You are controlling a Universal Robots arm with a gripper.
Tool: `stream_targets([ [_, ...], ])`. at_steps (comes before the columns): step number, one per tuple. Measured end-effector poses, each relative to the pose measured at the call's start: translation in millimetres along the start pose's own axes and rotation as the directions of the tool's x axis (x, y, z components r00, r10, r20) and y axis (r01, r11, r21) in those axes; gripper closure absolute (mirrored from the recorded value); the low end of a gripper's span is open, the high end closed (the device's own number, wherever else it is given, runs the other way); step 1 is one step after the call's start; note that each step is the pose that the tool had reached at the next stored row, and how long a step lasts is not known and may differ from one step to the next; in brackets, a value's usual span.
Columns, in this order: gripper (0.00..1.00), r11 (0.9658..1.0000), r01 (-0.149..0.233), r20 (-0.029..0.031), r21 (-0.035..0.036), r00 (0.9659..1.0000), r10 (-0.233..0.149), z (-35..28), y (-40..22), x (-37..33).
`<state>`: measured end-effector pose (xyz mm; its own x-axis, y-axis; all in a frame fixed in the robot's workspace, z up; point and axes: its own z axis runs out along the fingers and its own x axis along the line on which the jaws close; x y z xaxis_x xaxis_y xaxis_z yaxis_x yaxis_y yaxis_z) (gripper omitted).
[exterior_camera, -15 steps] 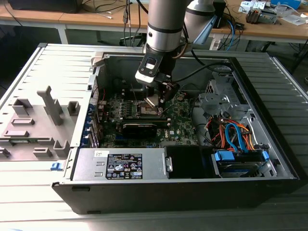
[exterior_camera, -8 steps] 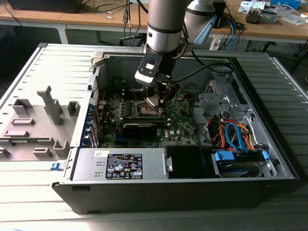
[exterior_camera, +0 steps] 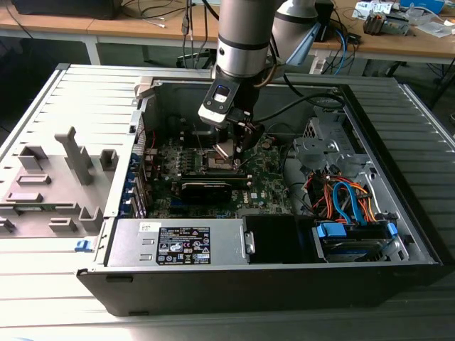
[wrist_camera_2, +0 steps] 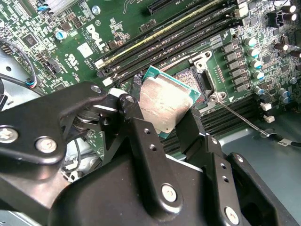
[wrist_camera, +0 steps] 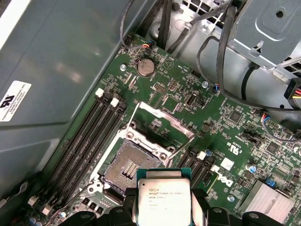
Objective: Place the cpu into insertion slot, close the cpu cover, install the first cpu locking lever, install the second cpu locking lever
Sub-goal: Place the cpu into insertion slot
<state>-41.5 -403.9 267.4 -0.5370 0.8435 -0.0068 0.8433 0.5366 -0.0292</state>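
cpu (wrist_camera_2: pixel 167 106) above insertion slot (wrist_camera: pixel 128 165), cpu cover (wrist_camera: pixel 165 118) open

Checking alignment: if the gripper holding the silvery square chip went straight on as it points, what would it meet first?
Probably the open square socket with its silver metal rim; the gripper holds the silvery square chip above it, though depth is unclear.

Fine print marks the cpu (wrist_camera: pixel 163 197) top, white silkscreen the motherboard (wrist_camera: pixel 178 87), and stickers the power supply (exterior_camera: pixel 226 249) and side wall (wrist_camera: pixel 56 70); small wording is illegible.
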Motion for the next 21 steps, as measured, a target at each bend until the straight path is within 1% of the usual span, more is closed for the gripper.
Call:
stream_targets([
  [21,0.45,0.9994,-0.034,-0.001,0.0002,0.9994,0.034,1.5,-0.1,-0.2],
])
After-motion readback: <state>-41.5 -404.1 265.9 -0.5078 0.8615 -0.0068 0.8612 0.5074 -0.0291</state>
